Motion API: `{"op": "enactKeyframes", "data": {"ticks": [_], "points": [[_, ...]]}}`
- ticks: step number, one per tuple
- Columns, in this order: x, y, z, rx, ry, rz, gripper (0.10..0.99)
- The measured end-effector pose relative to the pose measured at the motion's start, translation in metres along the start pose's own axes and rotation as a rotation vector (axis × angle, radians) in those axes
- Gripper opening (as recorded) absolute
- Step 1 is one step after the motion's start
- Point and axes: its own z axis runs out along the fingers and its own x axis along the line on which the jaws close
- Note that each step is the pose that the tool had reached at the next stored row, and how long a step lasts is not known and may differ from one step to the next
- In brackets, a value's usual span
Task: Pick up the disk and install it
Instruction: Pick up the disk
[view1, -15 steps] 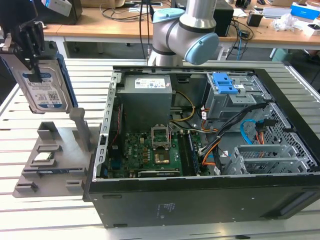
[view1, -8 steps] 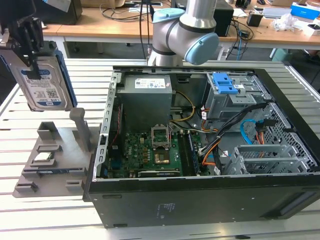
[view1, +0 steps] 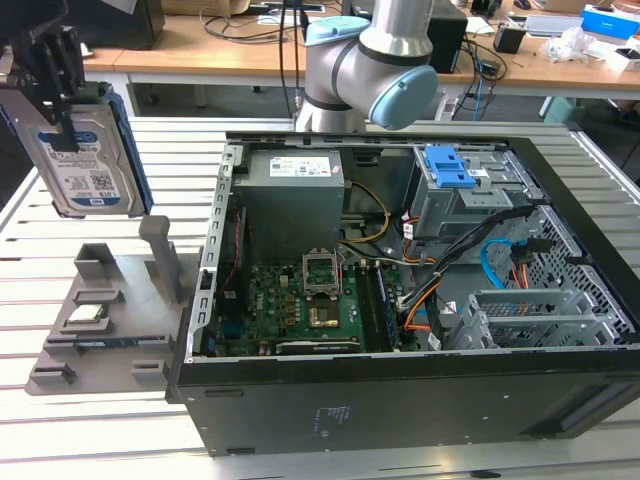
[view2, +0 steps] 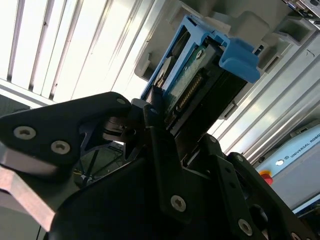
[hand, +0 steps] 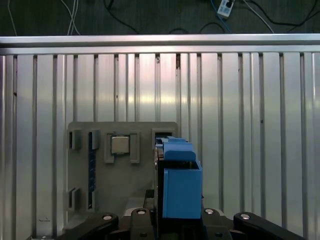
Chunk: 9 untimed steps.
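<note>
The disk (view1: 92, 165) hangs upright in the air at the exterior view's far left, its white label with a blue band facing the camera and blue rails along its edges. My black gripper (view1: 58, 105) is shut on its upper part. It hangs above the grey holder (view1: 110, 310), clear of it. In the first wrist view the disk (hand: 180, 187) is seen edge-on with its blue rail, beside the holder (hand: 120, 190) below. In the second wrist view the disk (view2: 200, 85) sits clamped between my black fingers (view2: 155, 135).
The open computer case (view1: 215, 290) lies on the slatted metal table (view1: 120, 440), to the exterior view's right of the holder. Inside are a grey power-supply box (view1: 295, 190), a motherboard (view1: 300, 305) and a drive cage with a blue latch (view1: 450, 170). A small square chip (hand: 120, 145) rests in the holder.
</note>
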Motion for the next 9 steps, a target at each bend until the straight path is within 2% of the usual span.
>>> {"op": "enactKeyframes", "data": {"ticks": [9], "points": [[0.0000, 0.0005, -0.0149, 0.000, 0.0000, 0.000, 0.357]]}}
